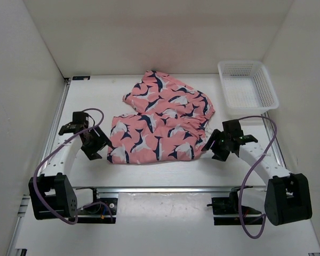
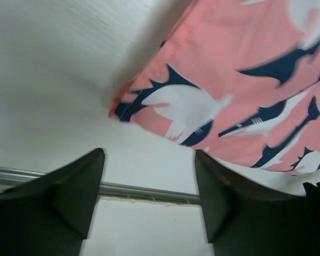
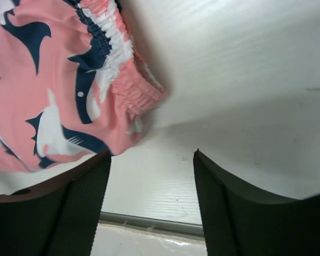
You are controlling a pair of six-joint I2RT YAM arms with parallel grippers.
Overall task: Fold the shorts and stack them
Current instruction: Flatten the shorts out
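The salmon-pink shorts (image 1: 162, 120) with navy and white fish shapes lie spread and partly doubled over in the middle of the white table. My left gripper (image 1: 98, 145) is open and empty just left of the shorts' near-left corner, which shows in the left wrist view (image 2: 202, 101). My right gripper (image 1: 216, 145) is open and empty just right of the near-right corner, where the gathered waistband shows in the right wrist view (image 3: 114, 69). Neither gripper touches the cloth.
A white plastic mesh basket (image 1: 247, 86) stands at the back right. White walls enclose the table on three sides. A metal rail (image 1: 160, 188) runs along the near edge, also showing in the left wrist view (image 2: 149, 191).
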